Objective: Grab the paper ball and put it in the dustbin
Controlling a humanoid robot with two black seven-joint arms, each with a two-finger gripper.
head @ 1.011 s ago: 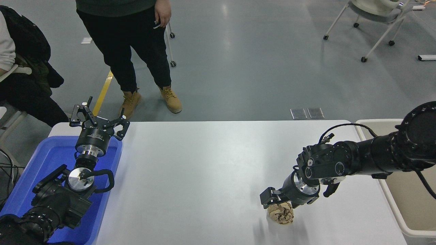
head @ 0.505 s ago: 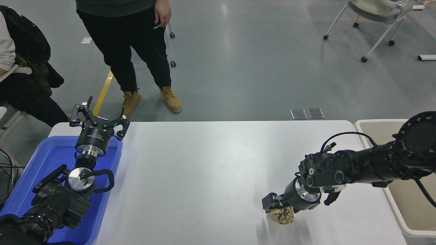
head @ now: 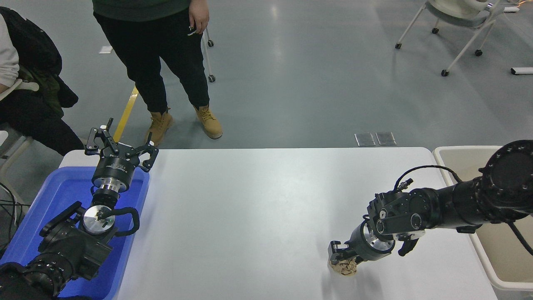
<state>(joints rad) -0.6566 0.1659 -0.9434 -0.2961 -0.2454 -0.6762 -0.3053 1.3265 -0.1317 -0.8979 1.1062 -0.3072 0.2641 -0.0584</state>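
The paper ball [head: 344,267], a crumpled tan wad, sits on the white table [head: 258,208] near its front right. My right gripper [head: 342,259] comes in from the right, pressed low over the ball's top and covering its upper part. Its jaws are closing on the ball. The dustbin [head: 458,148], a deep cream tub, stands off the table's right end, partly behind my right arm. My left gripper [head: 120,146] is open and empty, parked at the lower left.
A blue tub [head: 62,187] sits at the table's left end under my left arm. A person in black trousers and tan boots [head: 166,62] stands beyond the far edge. Another person [head: 25,91] sits at the far left. A wheeled chair [head: 458,16] stands at the back right.
My right gripper has come down and slightly right onto the paper ball, now hiding more of it. The ball has stayed on the table. The left arm has not moved.
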